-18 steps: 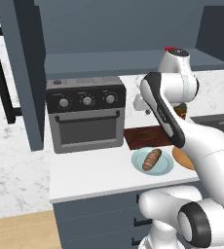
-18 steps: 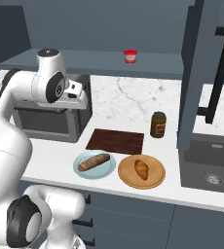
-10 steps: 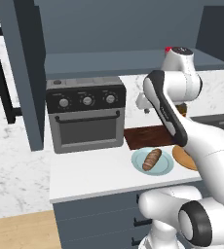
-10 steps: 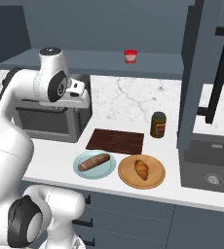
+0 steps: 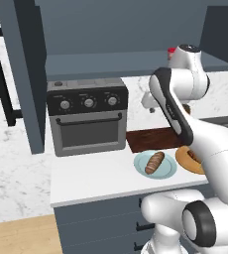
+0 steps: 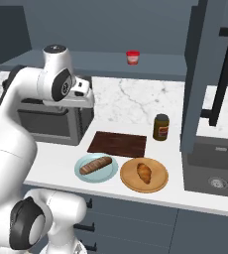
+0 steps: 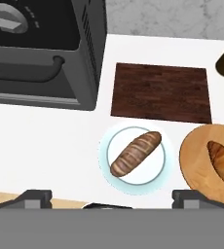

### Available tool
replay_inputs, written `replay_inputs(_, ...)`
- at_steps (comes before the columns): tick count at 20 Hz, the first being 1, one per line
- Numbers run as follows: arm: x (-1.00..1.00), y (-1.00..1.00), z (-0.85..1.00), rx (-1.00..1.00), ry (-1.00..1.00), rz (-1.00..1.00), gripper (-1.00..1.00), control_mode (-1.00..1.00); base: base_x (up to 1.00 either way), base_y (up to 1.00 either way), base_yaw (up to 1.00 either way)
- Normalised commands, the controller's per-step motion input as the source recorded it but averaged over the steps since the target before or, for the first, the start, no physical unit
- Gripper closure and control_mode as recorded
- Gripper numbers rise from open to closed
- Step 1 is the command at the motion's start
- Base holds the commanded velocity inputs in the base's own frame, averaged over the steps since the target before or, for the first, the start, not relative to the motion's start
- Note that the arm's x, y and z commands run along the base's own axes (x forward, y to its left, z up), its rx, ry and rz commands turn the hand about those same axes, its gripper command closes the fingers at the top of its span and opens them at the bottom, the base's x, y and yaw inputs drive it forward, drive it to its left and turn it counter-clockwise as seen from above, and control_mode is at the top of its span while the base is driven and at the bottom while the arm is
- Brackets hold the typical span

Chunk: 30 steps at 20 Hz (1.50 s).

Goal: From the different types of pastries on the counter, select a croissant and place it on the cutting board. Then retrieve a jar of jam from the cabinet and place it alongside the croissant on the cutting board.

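Below my wide-open claw (image 7: 111,197): a long brown loaf (image 7: 135,153) on a pale blue plate (image 7: 155,179), beside the dark reddish-brown wooden cutting board (image 7: 161,92).

No readable text, labels, brands or numbers anywhere. Toaster oven (image 5: 88,120) knobs carry no legible markings, and the dark jar (image 6: 160,127) on the counter (image 6: 136,99) has a yellowish label band too blurred to read.

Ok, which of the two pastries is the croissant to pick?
The golden curved croissant on the round tan plate, right of the cutting board's front edge. The longer, darker loaf sits on the pale blue plate.
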Motion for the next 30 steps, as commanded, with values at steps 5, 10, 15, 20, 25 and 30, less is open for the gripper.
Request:
replay_inputs(5, 0.00, -0.31, 0.17, 0.00, 0.00, 0.00, -1.00, -1.00, 0.00, 0.00, 0.00)
replay_inputs(10, 0.00, -0.37, 0.23, 0.00, 0.00, 0.00, -1.00, -1.00, 0.00, 0.00, 0.00)
replay_inputs(15, 0.00, -0.32, 0.32, -0.01, 0.00, 0.00, -1.00, -1.00, 0.00, 0.00, 0.00)
replay_inputs(20, 0.00, -0.26, 0.35, -0.03, 0.00, 0.00, -1.00, -1.00, 0.00, 0.00, 0.00)
replay_inputs(25, 0.00, -0.18, 0.37, -0.01, 0.00, 0.00, -1.00, -1.00, 0.00, 0.00, 0.00)
replay_inputs(30, 0.01, -0.15, 0.40, 0.00, -0.03, 0.00, -1.00, -1.00, 0.00, 0.00, 0.00)
